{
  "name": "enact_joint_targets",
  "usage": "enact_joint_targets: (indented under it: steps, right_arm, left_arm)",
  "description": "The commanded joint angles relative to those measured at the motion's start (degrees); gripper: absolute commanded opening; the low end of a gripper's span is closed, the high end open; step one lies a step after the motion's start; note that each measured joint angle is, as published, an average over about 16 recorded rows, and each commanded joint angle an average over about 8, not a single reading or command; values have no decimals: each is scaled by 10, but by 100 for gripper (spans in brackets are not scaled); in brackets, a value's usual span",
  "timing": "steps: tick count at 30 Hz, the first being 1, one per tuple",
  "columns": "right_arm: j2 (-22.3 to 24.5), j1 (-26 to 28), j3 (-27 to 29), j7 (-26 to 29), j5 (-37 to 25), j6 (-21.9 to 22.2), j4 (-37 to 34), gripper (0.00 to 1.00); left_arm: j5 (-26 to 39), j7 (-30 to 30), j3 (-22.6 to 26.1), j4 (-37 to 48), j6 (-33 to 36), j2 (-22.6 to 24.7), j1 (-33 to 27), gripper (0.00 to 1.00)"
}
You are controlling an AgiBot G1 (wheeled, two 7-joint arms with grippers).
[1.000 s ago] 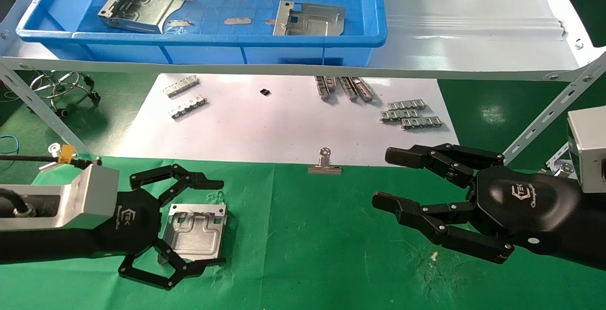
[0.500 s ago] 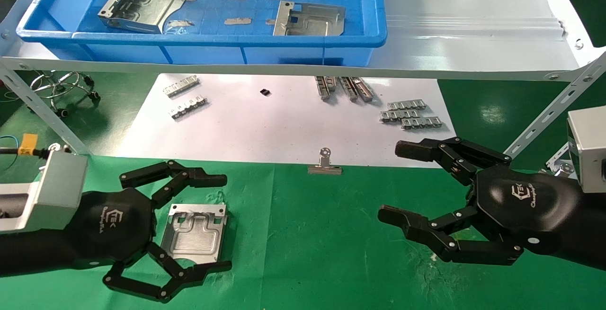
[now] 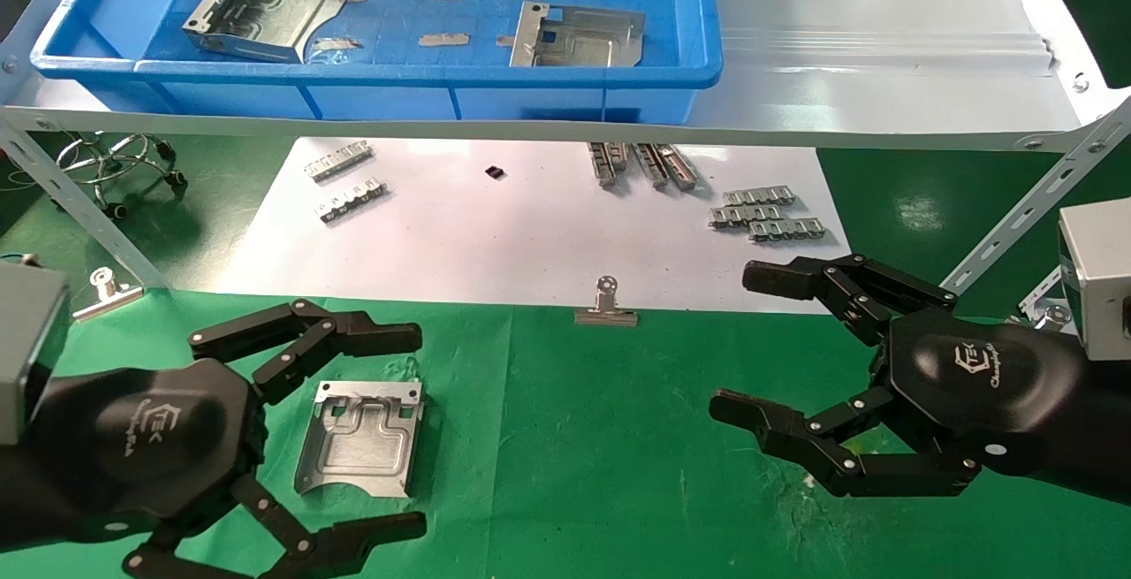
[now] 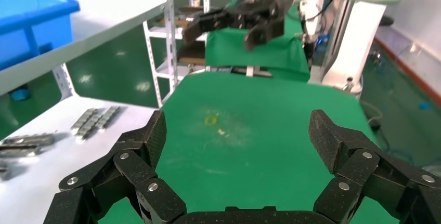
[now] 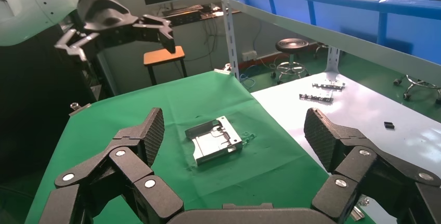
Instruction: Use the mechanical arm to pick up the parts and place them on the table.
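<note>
While my left hand [image 3: 300,438] hangs above the green table [image 3: 574,473] with its two fingers spread wide and nothing in them, one stamped plate [image 3: 360,438] lies flat on the cloth between those fingers, touched by none of them. Two more plates [image 3: 265,6] sit in the blue bin [image 3: 380,75] up on the ribbed shelf [image 3: 884,49], one toward its left end, the other [image 3: 576,35] toward its right end. My right hand [image 3: 795,358] hovers over the right side of the table, also splayed and empty.

I judge these parts to be light, rigid and slick: thin sheet metal that will not flex but can skate on plastic or slip from smooth finger pads. The upturned slotted rims look like the place to take hold, with fingers bearing on opposite rims rather than on the flat embossed face. Edges may be sharp, and a plate lying flat offers little to get under, so I would pinch the rims from above.
</note>
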Motion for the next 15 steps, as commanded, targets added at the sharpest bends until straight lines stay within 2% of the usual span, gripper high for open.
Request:
enact_joint_targets:
  steps: [1, 15]
  right_arm:
    - [0, 0, 0, 0, 0, 0, 0, 100]
    - [0, 0, 0, 0, 0, 0, 0, 100]
  left_arm:
    - [-10, -11, -8, -8, 0, -2, 8, 100]
    - [-19, -17, -15, -16, 0, -4, 16, 100]
